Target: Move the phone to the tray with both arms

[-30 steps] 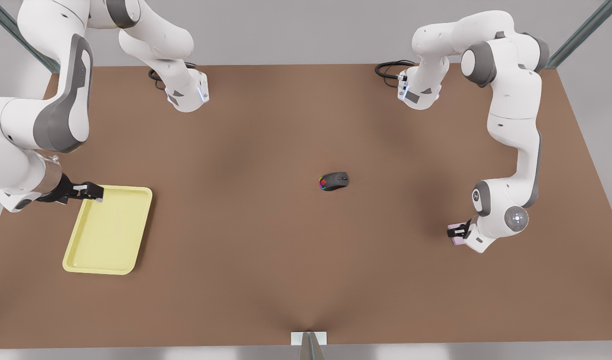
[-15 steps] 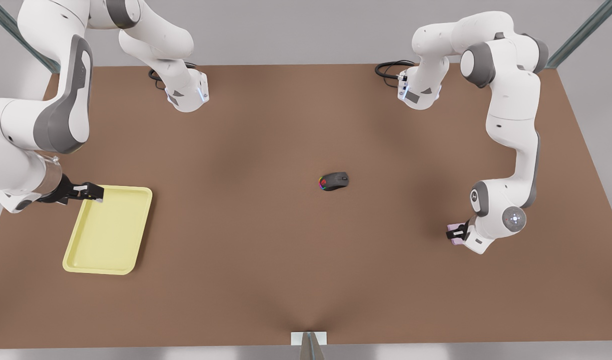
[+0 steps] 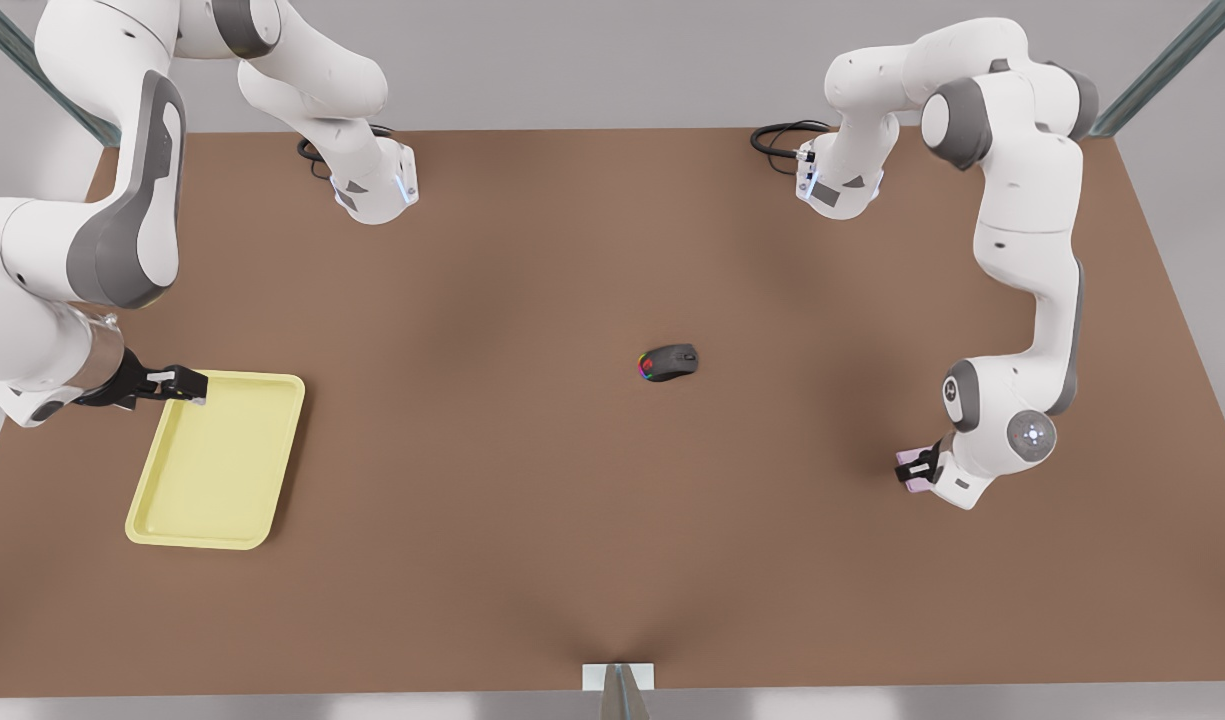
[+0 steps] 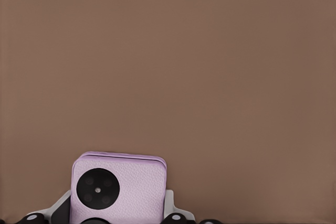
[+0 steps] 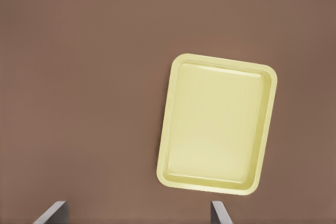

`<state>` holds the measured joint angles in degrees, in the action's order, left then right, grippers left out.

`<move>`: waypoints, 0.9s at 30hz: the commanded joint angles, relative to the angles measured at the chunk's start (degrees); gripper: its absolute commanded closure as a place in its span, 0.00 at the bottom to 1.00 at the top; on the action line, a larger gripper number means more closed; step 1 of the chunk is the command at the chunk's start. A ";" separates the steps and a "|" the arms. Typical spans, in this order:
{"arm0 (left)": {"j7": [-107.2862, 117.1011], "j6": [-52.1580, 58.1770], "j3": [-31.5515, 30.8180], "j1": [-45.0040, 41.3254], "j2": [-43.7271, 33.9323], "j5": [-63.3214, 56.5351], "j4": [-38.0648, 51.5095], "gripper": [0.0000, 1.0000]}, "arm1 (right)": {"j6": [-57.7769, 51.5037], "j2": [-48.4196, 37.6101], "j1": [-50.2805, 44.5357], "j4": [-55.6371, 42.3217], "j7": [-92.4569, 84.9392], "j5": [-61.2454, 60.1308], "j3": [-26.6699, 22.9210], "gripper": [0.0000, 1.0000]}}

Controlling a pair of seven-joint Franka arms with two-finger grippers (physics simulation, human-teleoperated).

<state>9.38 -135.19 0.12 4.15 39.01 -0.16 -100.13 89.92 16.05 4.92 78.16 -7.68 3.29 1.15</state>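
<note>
Now left claw gripping phone, right claw spread above tray

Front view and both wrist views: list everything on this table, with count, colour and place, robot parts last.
phone: one, pale pink, between the left gripper's fingers, well in from the table's edge at the front view's right
tray: one, pale yellow, flat on the table at the front view's left
mouse: one, black with rainbow lights, near the table's middle
table: one, brown
cables: two black coils, beside the arm bases at the far edge
left gripper: shut on the phone, front view's right
right gripper: open, over the tray's far corner
</note>
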 commanded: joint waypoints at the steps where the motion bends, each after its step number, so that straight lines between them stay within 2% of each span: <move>1: 6.52 3.00 -0.12 -2.30 -2.01 0.25 -0.06 0.21 | 0.00 -0.05 0.00 -0.03 -0.15 -0.04 0.00 0.00; 3: 17.68 7.92 -0.38 -9.33 -5.00 0.25 -0.06 0.21 | 0.00 -0.05 0.00 -0.03 -0.15 -0.04 0.00 0.00; 10: 48.18 10.73 -0.47 -36.49 -9.31 0.95 2.57 0.21 | 0.00 -0.05 0.00 -0.03 -0.15 -0.04 0.00 0.00; 11: 52.31 17.14 -0.38 -39.30 -6.86 0.95 9.67 0.21 | 0.00 -0.05 0.00 -0.03 -1.02 -0.12 -0.09 0.00; 12: 59.07 27.16 -0.38 -42.03 -0.53 0.95 21.36 0.21 | 0.00 0.03 0.00 -0.03 -1.20 -0.12 -0.09 0.00; 13: 63.47 28.93 -0.47 -43.70 1.68 1.13 26.56 0.21 | 0.00 0.03 0.00 -0.03 -1.29 -0.04 -0.09 0.00; 14: 64.27 28.58 -0.47 -44.58 1.68 1.92 26.74 0.21 | 0.00 0.03 0.00 -0.03 -1.29 -0.12 -0.09 0.00; 16: 67.60 27.88 -0.56 -46.96 6.50 2.01 32.97 0.21 | 0.00 0.03 0.00 -0.03 -1.29 -0.04 -0.09 0.00; 19: 70.41 20.23 -0.56 -49.76 10.64 2.71 35.61 0.21 | 0.00 0.21 0.09 -0.03 -2.08 -0.04 -0.18 0.00; 21: 71.21 19.27 -0.56 -50.47 14.42 5.26 41.16 0.20 | 0.00 0.30 0.09 -0.03 -2.17 -0.12 -0.27 0.00; 27: 69.19 8.98 -2.67 -52.93 20.49 4.73 43.18 0.20 | 0.17 0.47 0.97 -0.03 -3.40 -0.12 -0.27 0.00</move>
<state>56.49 -120.63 -2.45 -48.50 59.00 4.32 -57.18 90.06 16.54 5.84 78.16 -9.16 3.21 0.88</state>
